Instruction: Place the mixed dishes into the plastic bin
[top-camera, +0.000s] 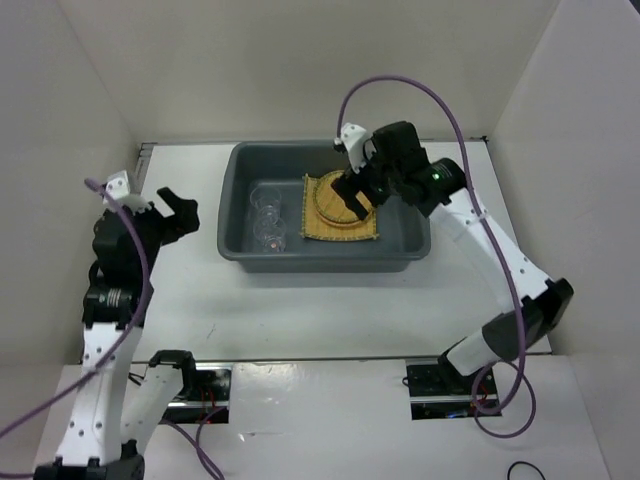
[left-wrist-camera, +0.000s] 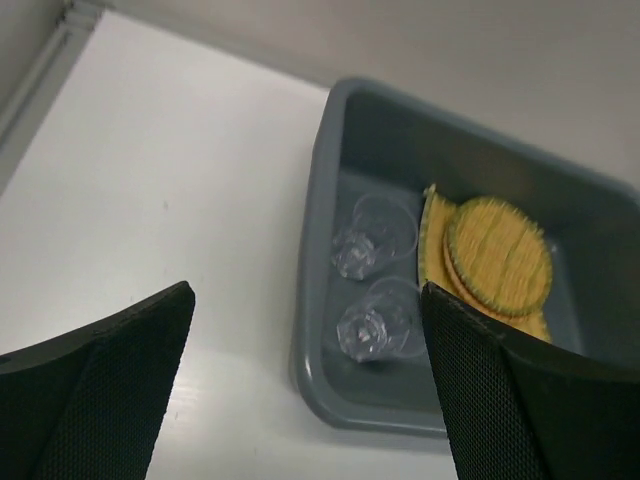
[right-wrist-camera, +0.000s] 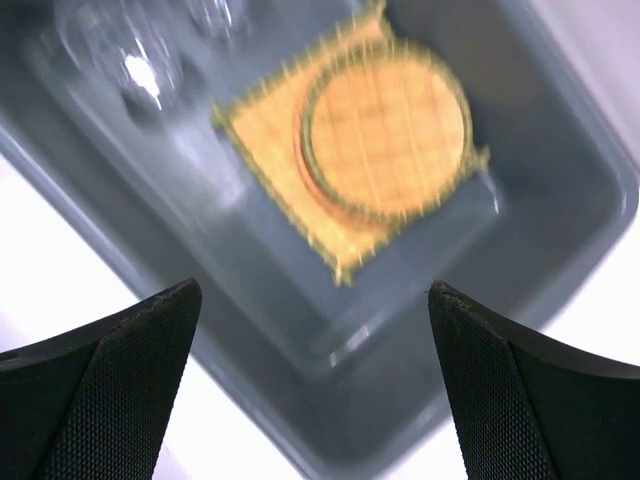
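The dark grey plastic bin stands mid-table. Inside it on the right lies the square yellow woven mat with the yellow-tan disc on top. The orange-brown disc shows only as a rim under the tan one. Clear glass cups sit in the bin's left part. My right gripper hangs open and empty above the mat and discs. My left gripper is open and empty, above the table left of the bin. The left wrist view shows the bin, two cups and the tan disc.
White walls enclose the table at the back and on both sides. Bare white tabletop lies between the bin and the arm bases. A purple cable loops above the right arm.
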